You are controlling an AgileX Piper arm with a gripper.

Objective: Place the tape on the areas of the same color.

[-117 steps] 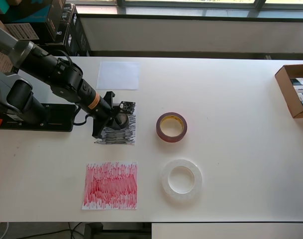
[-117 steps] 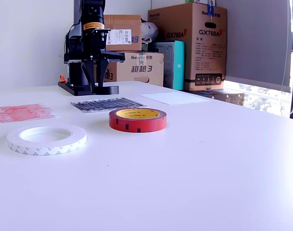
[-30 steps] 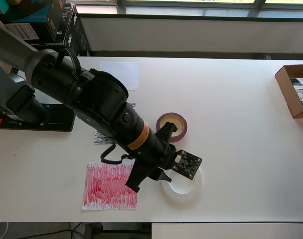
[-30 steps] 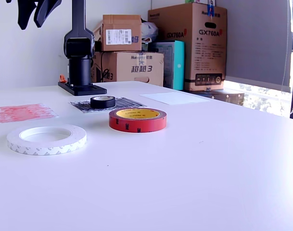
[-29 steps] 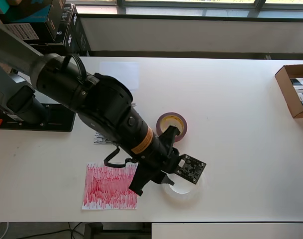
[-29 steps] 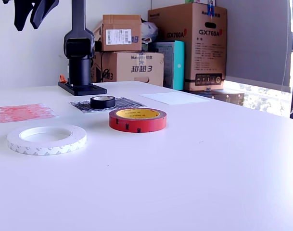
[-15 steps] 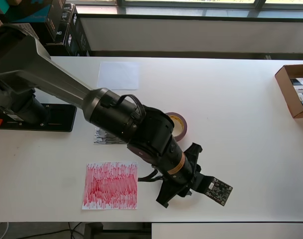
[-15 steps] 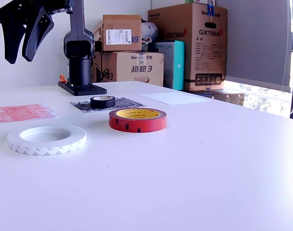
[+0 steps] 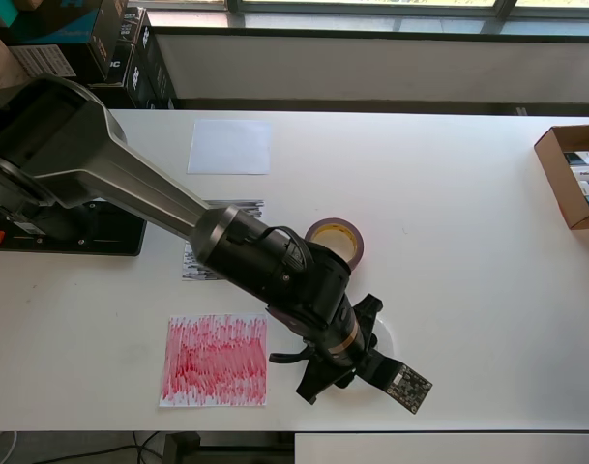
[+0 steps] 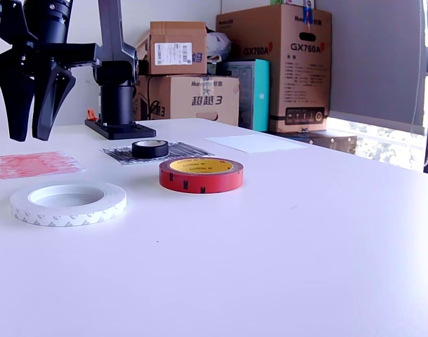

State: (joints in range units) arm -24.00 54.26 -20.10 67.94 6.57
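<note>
Tape rolls (image 10: 200,174) on white table (image 10: 305,232), cardboard boxes (image 10: 282,63) behind

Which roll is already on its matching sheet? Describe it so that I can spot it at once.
On the white table, find the black-scribbled sheet in front of the arm's base in the exterior view. The black tape roll sits on it, smallest of the three rolls and the only black one.

Small black roll (image 10: 150,148) flat on black-scribbled sheet (image 10: 157,152), red roll (image 10: 200,174) and white roll (image 10: 67,203) on bare table

white table (image 10: 305,232), tape rolls (three), sheets
</note>
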